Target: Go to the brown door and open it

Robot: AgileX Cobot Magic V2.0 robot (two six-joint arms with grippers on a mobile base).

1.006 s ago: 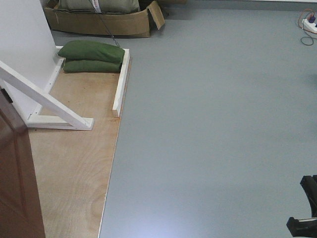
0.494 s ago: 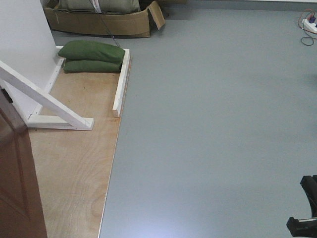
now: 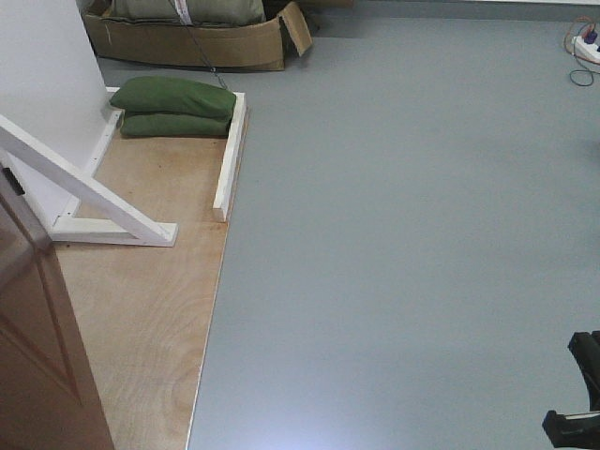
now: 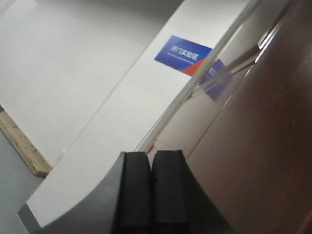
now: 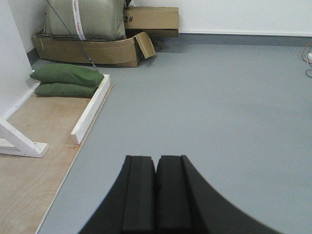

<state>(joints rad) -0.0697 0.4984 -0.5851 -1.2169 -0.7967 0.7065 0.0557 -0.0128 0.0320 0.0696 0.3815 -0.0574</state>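
Door point(image 3: 37, 356), the glossy brown one, stands upright at the robot's far left, just beside the left gripper point(image 4: 152, 190) and well apart from the right gripper point(image 5: 156, 195), both pinched closed on nothing, so lefty's nearer.

Floor point(image 3: 403, 234): smooth grey, evenly lit, with soft glare near the lower edge. A plywood sheet point(image 3: 141, 300) lies on it at left, bordered by a white rail point(image 3: 230, 159). A white brace point(image 3: 94, 197) slants down onto the plywood beside a white panel point(image 3: 42, 75). Two green sandbags point(image 3: 173, 105), stacked, rest at the rail's far end. Beyond them an open cardboard box point(image 3: 187, 45) holds a grey-green sack point(image 5: 83, 19). A second box point(image 5: 151, 18), marked "2#", stands behind. Wall point(image 5: 243, 14): white, with grey skirting point(image 5: 234, 39). Power strip point(image 3: 589, 42) on the floor, far right. Blue sign point(image 4: 183, 54) fixed to a white board.
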